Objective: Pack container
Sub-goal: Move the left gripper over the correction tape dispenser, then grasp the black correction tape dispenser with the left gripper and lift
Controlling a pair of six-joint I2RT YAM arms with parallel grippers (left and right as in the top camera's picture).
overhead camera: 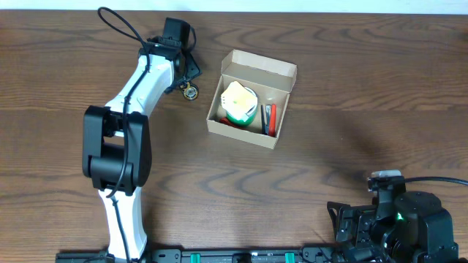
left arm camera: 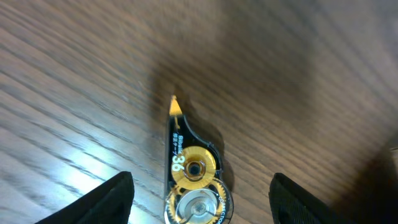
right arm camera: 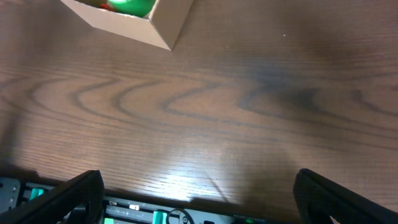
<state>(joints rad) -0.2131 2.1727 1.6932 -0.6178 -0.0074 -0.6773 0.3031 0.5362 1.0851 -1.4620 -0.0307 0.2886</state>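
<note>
Container (overhead camera: 241,137) sits well apart from right gripper (right arm camera: 199,200).

The container (overhead camera: 241,136) is open at the top, with its flap lid standing at the far edge, so the way in is from above. Inside, a round pale-and-green item (overhead camera: 240,102) fills the left half. Red and black pens (overhead camera: 268,119) line the right wall, leaving little room between. A correction tape dispenser (left arm camera: 189,177) lies on the table (overhead camera: 329,146) between the spread fingers of the left tool (left arm camera: 202,202). Bare wood runs from the container to the right tool (right arm camera: 205,199).
</note>
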